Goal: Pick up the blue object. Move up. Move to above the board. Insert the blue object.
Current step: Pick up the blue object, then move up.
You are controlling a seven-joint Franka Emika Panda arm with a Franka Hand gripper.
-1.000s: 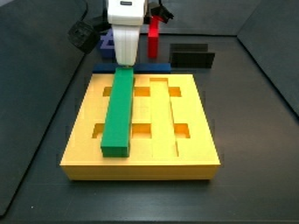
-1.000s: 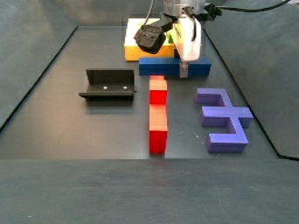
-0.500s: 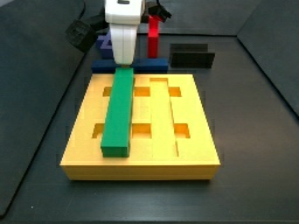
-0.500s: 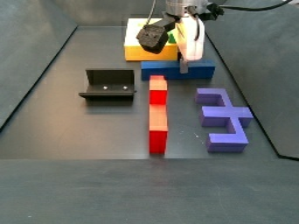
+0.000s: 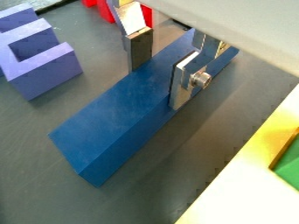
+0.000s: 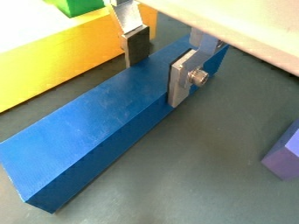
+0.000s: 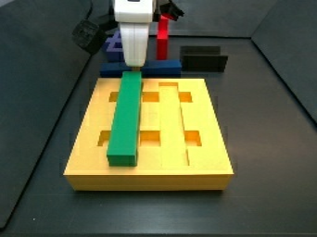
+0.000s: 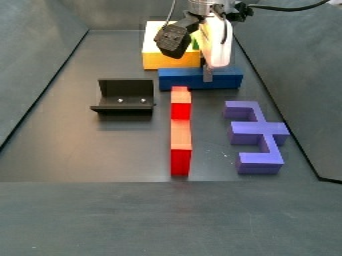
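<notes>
The blue object (image 8: 187, 81) is a long dark blue bar lying flat on the floor just past the end of the yellow board (image 7: 186, 139). It also shows in a side view (image 7: 158, 68) and in both wrist views (image 5: 117, 122) (image 6: 82, 140). My gripper (image 8: 211, 72) is low over its middle, also seen in a side view (image 7: 130, 63). In both wrist views the gripper (image 5: 162, 80) (image 6: 158, 79) has one finger on each long side of the bar, and the bar fills the gap between the pads.
A green bar (image 7: 126, 120) lies in a groove of the board. A red bar (image 8: 181, 130), a purple-blue E-shaped block (image 8: 254, 135) and the fixture (image 8: 123, 97) stand on the dark floor beyond the blue bar. Dark walls enclose the floor.
The gripper stays low astride the blue bar. The bar has moved slightly away from the yellow board with the gripper; nothing else has visibly moved.
</notes>
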